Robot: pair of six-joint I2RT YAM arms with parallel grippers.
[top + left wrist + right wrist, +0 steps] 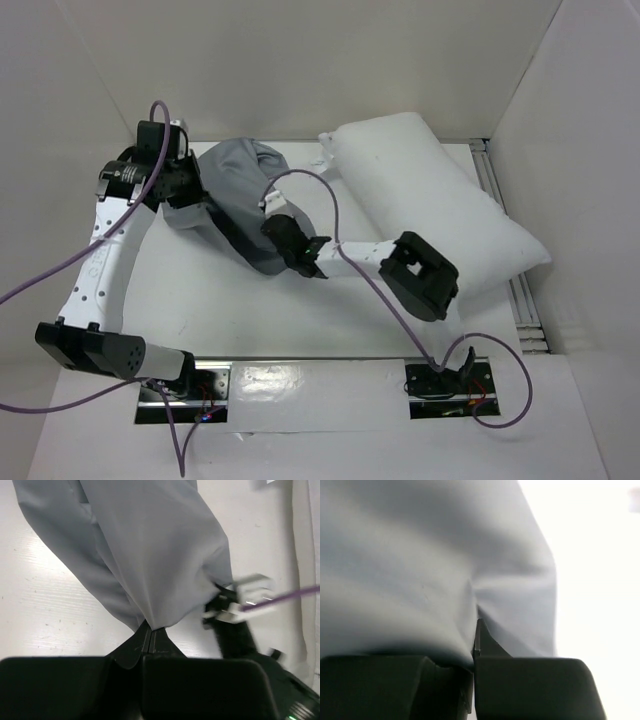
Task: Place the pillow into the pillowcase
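Observation:
The grey pillowcase [238, 188] hangs bunched between my two grippers, lifted off the table at the back left. My left gripper [192, 192] is shut on its left edge; in the left wrist view the cloth [150, 555] runs up from the pinched fingertips [149, 629]. My right gripper [285, 232] is shut on the pillowcase's lower right edge; in the right wrist view grey cloth [420, 565] fills the left and middle of the frame and covers one finger. The white pillow [430, 205] lies on the table at the right, slanted from back centre toward the right edge, apart from the pillowcase.
White enclosure walls stand at the back and both sides. A metal rail [525, 300] runs along the table's right edge. Purple cables [330, 200] loop over the arms. The arm bases [440, 385] sit at the near edge.

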